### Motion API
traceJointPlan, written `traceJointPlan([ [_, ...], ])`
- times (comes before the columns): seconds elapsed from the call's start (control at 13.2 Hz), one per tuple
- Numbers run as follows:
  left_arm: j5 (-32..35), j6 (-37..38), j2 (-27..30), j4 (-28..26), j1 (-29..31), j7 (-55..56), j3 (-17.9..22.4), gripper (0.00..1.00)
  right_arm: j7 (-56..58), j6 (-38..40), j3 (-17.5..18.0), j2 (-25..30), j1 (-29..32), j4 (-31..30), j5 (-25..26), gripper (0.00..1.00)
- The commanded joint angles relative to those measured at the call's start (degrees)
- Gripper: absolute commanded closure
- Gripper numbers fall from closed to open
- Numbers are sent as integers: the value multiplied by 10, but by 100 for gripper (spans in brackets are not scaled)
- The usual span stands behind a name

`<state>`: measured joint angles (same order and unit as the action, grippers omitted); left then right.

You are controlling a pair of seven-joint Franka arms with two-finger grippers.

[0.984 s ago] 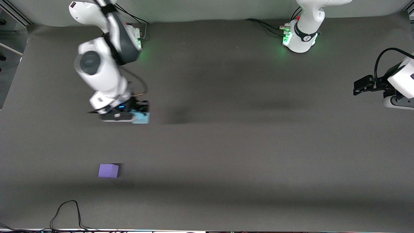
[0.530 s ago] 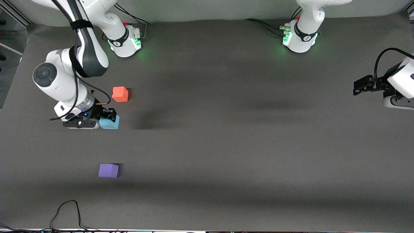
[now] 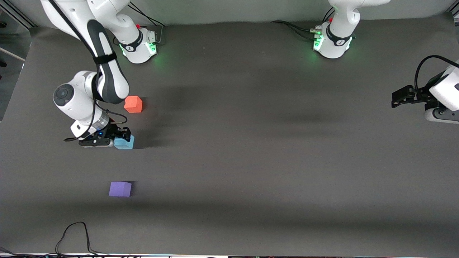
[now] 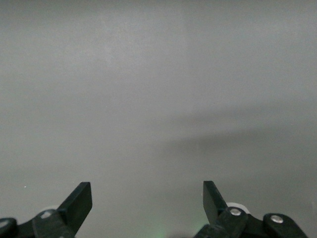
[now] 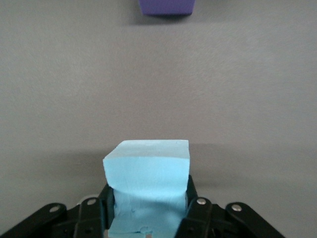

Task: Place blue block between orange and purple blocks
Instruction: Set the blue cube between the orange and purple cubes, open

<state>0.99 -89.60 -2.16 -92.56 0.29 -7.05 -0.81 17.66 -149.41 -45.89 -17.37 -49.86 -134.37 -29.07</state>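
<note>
My right gripper [image 3: 121,139] is shut on the light blue block [image 3: 124,143], holding it low over the table, over the stretch between the orange block [image 3: 133,104] and the purple block [image 3: 120,189]. In the right wrist view the blue block [image 5: 147,166] is squeezed between the black fingers [image 5: 190,191], and the purple block [image 5: 166,6] shows at the frame's edge. The left gripper [image 3: 397,99] waits at the left arm's end of the table. Its fingers [image 4: 79,201] stand wide open with nothing between them.
The dark grey mat [image 3: 251,161] covers the table. Both arm bases [image 3: 140,44] [image 3: 331,43] stand along the edge farthest from the front camera. A black cable [image 3: 73,234] loops at the edge nearest that camera, toward the right arm's end.
The right arm carried the blue block toward the right arm's end of the table, then slightly nearer the front camera and lower. The orange block came out from under the arm. The left arm stayed still.
</note>
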Motion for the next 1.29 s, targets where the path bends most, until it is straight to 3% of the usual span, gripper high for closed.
traceJointPlan([
  [0.0, 1, -4, 1, 0, -7, -8, 6, 0, 94, -10, 1, -45, -2, 12, -91, 46],
  [0.76, 1, -2, 1, -1, -11, -1, 6, 0, 98, -11, 2, -68, -3, 19, -116, 38],
  [0.91, 1, -2, 1, -1, -11, -1, 6, 0, 98, -11, 3, -72, -3, 21, -116, 29],
  [1.06, 1, -2, 1, -1, -11, 0, 6, 0, 91, -10, 3, -72, -4, 22, -121, 0],
  [1.21, 1, -3, 1, -1, -11, 0, 6, 0, 91, -7, 3, -66, -5, 24, -128, 0],
])
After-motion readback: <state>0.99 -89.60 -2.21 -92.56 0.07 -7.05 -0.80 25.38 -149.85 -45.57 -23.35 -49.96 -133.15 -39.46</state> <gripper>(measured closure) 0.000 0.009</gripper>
